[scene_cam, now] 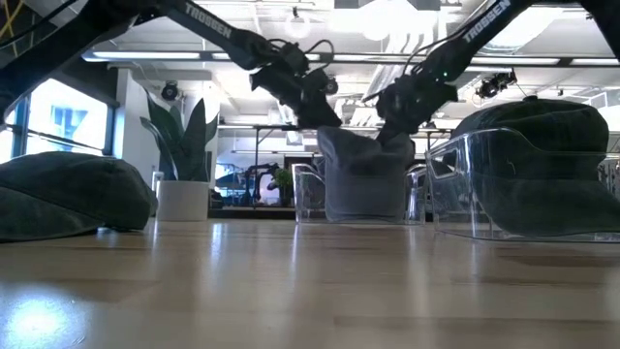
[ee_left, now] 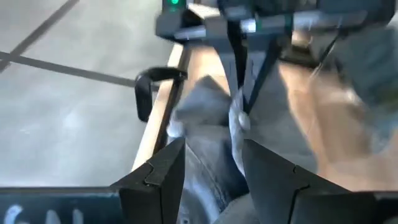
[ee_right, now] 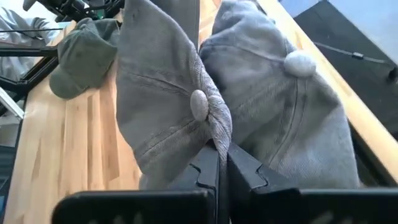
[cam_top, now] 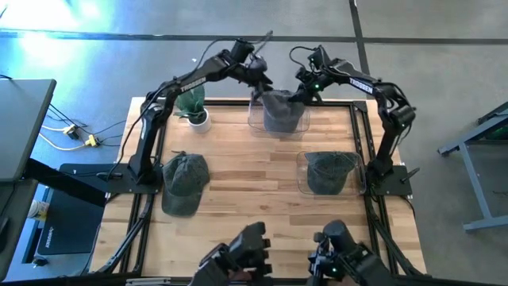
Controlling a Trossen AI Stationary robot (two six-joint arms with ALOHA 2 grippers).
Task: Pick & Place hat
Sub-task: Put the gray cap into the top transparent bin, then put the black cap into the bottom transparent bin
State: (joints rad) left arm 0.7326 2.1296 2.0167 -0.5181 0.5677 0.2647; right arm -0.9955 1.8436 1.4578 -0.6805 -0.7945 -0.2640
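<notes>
A grey hat [cam_top: 279, 111] [scene_cam: 363, 179] hangs over a clear container [cam_top: 254, 119] at the table's far middle, held up at its top by my right gripper. My left gripper [cam_top: 260, 79] [scene_cam: 320, 114] [ee_left: 211, 168] is at its left upper corner. My right gripper [cam_top: 300, 94] [scene_cam: 392, 126] [ee_right: 219, 158] is at its right upper corner. The right wrist view shows a second grey crown [ee_right: 292, 106] with its own button beside the held one; I cannot tell whether it is another hat or a reflection. My left gripper is part open at the hat [ee_left: 208, 155], gripping nothing, coming slanting down from the left. My right gripper pinches a fold of the crown [ee_right: 214, 134] just below the top button [ee_right: 199, 102], fingers shut on it, coming slanting down from the right. The hat hangs below both grippers.
A dark green hat [cam_top: 184, 179] [scene_cam: 58, 194] lies on the table's left. Another green hat [cam_top: 332, 171] [scene_cam: 542, 126] sits in a clear container [cam_top: 302, 175] [scene_cam: 484, 194] on the right. A potted plant [cam_top: 194, 103] [scene_cam: 182, 165] stands far left. Dark equipment [cam_top: 246, 254] lines the near edge.
</notes>
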